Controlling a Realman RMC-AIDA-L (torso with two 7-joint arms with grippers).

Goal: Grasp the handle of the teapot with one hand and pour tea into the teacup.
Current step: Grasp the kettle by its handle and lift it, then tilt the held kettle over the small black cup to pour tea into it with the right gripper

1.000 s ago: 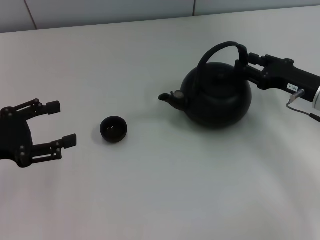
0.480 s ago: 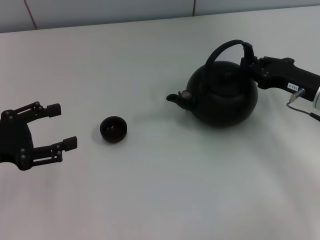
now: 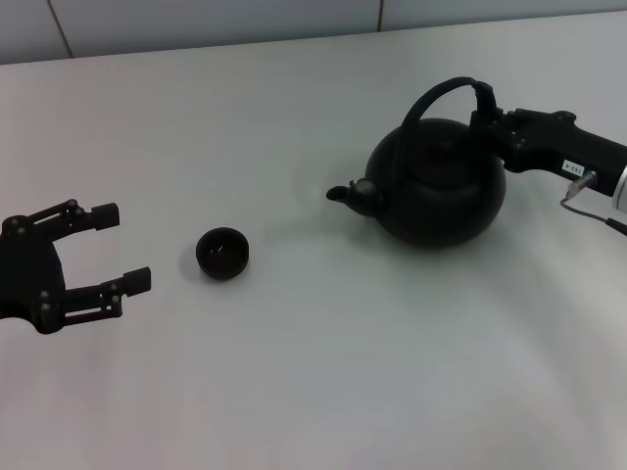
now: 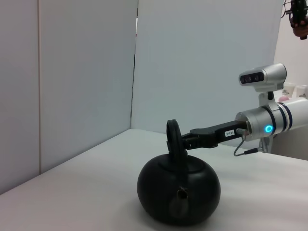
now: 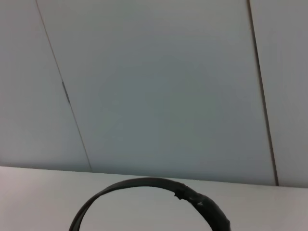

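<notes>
The right gripper (image 3: 487, 119) was clamped on the thick upper handle (image 3: 438, 94) of the teapot (image 3: 438, 183), probably heavy and rigid, standing on the table (image 3: 313, 372) well apart from the teacup (image 3: 222, 253); the left gripper (image 3: 110, 245) waited open.

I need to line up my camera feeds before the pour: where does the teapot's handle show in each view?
Head view: the handle arches over the teapot at upper right, with the right end effector at its right end.
Left wrist view: the handle stands edge-on above the pot, centre.
Right wrist view: the handle curves along the bottom edge.
Shared landmark: the handle's thicker upper stretch.
</notes>
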